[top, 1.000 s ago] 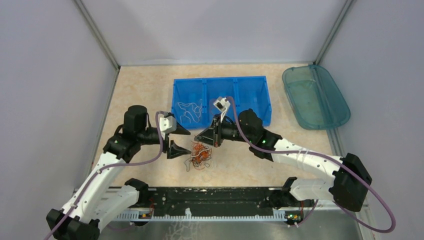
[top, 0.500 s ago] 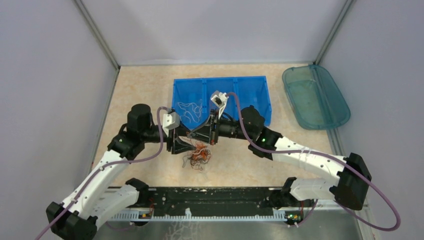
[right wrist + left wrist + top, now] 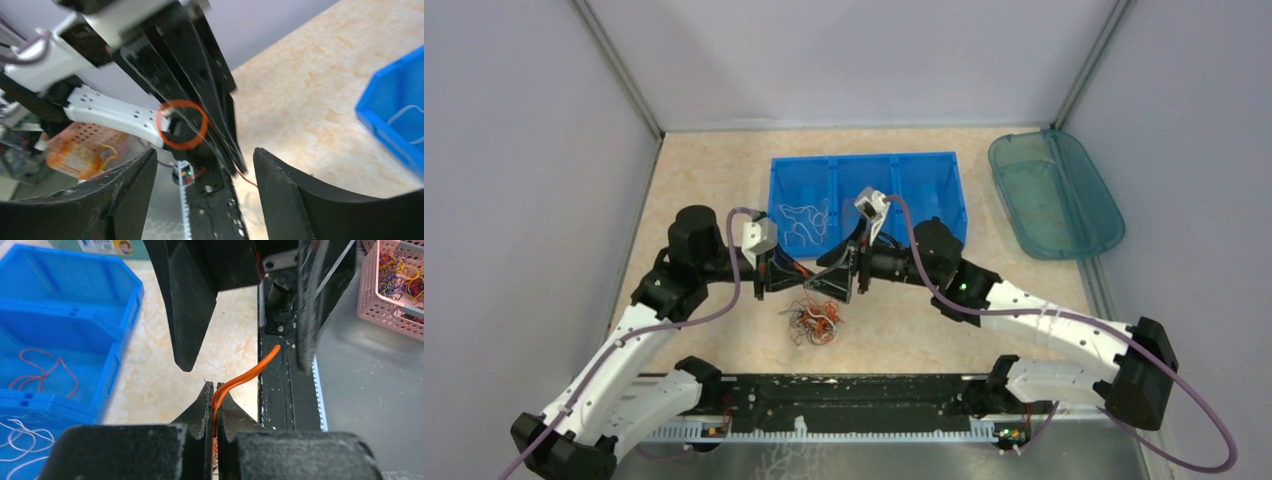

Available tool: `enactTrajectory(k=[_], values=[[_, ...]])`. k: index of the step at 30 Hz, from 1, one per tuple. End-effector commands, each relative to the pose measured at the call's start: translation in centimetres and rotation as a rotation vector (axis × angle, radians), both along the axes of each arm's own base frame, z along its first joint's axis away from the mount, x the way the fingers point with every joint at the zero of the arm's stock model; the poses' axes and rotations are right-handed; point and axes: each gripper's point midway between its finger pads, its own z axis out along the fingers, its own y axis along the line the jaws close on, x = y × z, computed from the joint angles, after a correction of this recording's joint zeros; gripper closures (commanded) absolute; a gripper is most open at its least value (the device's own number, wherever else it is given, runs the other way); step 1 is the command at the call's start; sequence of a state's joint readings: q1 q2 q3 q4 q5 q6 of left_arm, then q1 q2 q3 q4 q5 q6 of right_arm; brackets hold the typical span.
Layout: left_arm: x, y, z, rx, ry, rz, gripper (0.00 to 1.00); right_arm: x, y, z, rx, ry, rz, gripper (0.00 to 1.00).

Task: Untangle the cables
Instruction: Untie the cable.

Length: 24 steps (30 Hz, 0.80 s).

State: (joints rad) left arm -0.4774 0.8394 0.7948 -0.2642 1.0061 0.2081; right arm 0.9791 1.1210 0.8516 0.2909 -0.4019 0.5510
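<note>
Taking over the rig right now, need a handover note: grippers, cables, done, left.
Left gripper: shut on one orange cable.
Right gripper: open, holding nothing, close to the left one.
Tangle: on the table below both grippers, on the near side of the blue bin.
Done: white cables lie in the bin's left compartment, a red cable in the next.
Left: probably bin the orange cable, then pick apart the tangle.

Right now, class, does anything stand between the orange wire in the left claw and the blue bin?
Nothing visible lies between: the blue bin is off to one side. But the open right claw faces the left claw, its fingers either side of the free end of the orange wire.
</note>
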Motion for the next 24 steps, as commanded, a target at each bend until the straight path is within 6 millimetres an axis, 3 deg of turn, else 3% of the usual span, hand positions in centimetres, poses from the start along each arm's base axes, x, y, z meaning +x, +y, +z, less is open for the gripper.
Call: enactTrajectory(k=[1, 8, 18, 24], values=[[-0.2, -0.4, 4.7, -0.071, -0.058, -0.012, 0.99, 0.7, -2.3, -0.9, -0.061, -0.103, -0.093, 0.25], [-0.5, -0.5, 7.7, -0.113, -0.073, -0.016, 0.99, 1.5, -2.4, -4.4, -0.133, -0.196, -0.106, 0.17], [-0.8, -0.4, 11.5, -0.142, -0.117, -0.026, 0.99, 2.7, -0.2, -3.1, -0.046, -0.327, -0.101, 0.16], [-0.9, -0.4, 12.4, -0.152, -0.12, -0.029, 0.99, 3.0, 1.6, -3.3, -0.032, -0.332, -0.075, 0.16]])
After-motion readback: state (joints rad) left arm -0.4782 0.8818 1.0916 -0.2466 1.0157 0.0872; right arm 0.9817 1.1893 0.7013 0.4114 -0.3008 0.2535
